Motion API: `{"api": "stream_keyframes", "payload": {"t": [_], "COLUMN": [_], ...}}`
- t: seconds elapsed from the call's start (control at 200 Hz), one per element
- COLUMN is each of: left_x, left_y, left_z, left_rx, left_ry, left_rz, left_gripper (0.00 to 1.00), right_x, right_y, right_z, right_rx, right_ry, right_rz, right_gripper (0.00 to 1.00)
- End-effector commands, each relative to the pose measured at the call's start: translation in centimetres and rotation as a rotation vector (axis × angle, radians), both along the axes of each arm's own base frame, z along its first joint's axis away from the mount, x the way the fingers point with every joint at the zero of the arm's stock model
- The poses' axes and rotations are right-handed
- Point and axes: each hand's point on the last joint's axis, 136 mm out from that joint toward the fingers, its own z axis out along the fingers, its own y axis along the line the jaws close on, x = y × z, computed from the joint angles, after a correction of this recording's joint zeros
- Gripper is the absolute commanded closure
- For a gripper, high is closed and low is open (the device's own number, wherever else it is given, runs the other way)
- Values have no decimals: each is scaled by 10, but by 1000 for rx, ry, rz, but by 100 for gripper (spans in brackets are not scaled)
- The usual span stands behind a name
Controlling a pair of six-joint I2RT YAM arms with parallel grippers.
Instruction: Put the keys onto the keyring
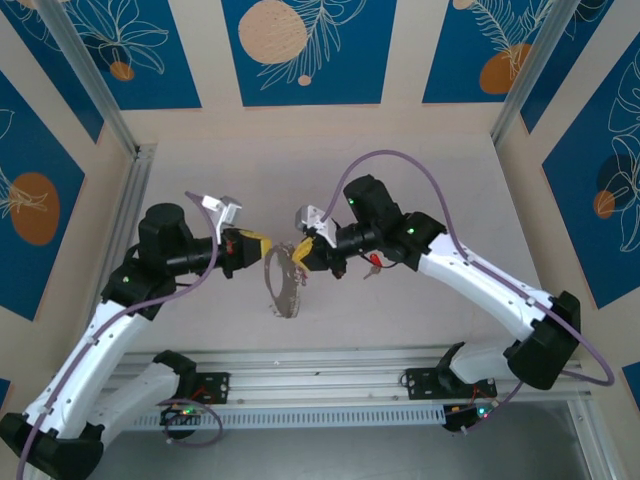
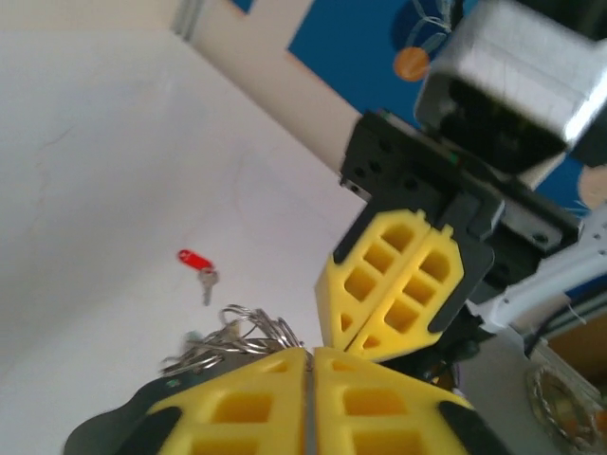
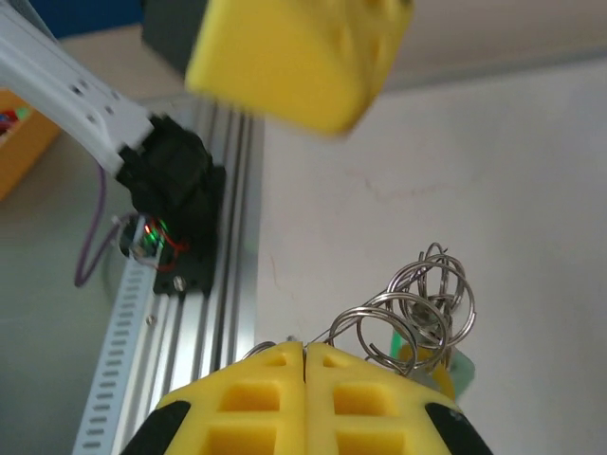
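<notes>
While left gripper (image 2: 308, 353) and right gripper (image 3: 303, 347) pinch its far end, the keyring (image 1: 283, 285) hangs between them.
Long axis points toward the near edge; red key (image 2: 194, 261) lies on the counter (image 1: 420, 170).

Three cameras watch my table (image 1: 450, 190).
One looks down from behind; both close wrist cameras share the keyring (image 3: 384, 301).

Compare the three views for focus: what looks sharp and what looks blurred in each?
Top external: evenly lit and sharp throughout, no strong glare. Left wrist: the left gripper at the bottom edge is soft, the red key slightly blurred. Right wrist: the small metal rings are crisp, while the left gripper above is heavily out of focus.
</notes>
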Motion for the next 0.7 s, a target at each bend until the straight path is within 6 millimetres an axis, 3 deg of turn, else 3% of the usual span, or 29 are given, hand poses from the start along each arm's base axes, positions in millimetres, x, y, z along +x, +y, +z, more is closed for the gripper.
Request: {"api": "stream_keyframes", "payload": {"t": [0.0,0.12,0.235,0.3,0.51,0.695], "left_x": [-23,-34,-44,-50,-56,-53], "left_y": [-9,-12,-12,-12,-11,-10], "left_z": [16,34,49,55,70,74], "left_rx": [-2,-25,-41,-45,-34,-10], "left_ry": [-73,-115,-153,-172,-226,-268], "left_rz": [-108,-152,-178,-192,-197,-174], "left_gripper": [82,75,74,68,62,61], "right_x": [-24,-34,-37,-39,-30,-35], "right_y": [0,-4,-7,-8,-5,-3], "right_z": [55,82,96,104,113,122], "right_rx": [151,208,236,260,296,344], "right_ry": [-19,-42,-56,-55,-44,-35], "right_rz": [91,126,126,130,65,80], "right_gripper": [100,100,100,100,100,100]}}
